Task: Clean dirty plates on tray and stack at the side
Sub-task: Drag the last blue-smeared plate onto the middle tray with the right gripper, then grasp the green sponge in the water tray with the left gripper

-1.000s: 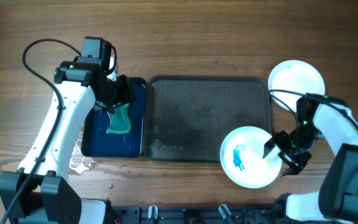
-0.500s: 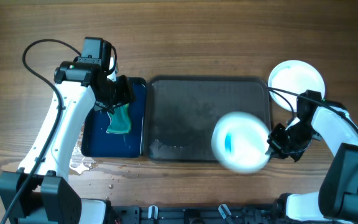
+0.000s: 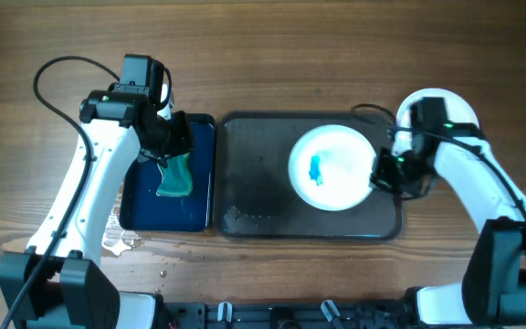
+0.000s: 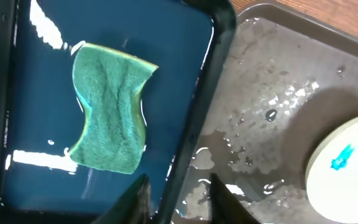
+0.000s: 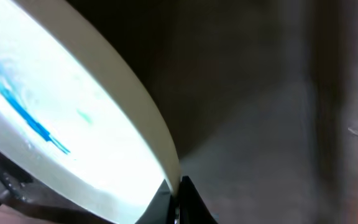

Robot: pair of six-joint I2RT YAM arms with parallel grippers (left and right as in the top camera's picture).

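Pinching plate (image 3: 336,174) rim, right gripper (image 3: 386,174) | blue-smeared face up over tray (image 3: 254,183) | left gripper (image 4: 179,185) parted

The overhead camera looks straight down on the whole table (image 3: 272,55). The left wrist camera looks down from nearer, over the blue tray (image 4: 173,43) and the sponge (image 4: 109,115). The right wrist camera sits very close against the plate (image 3: 331,168), which all three views share.
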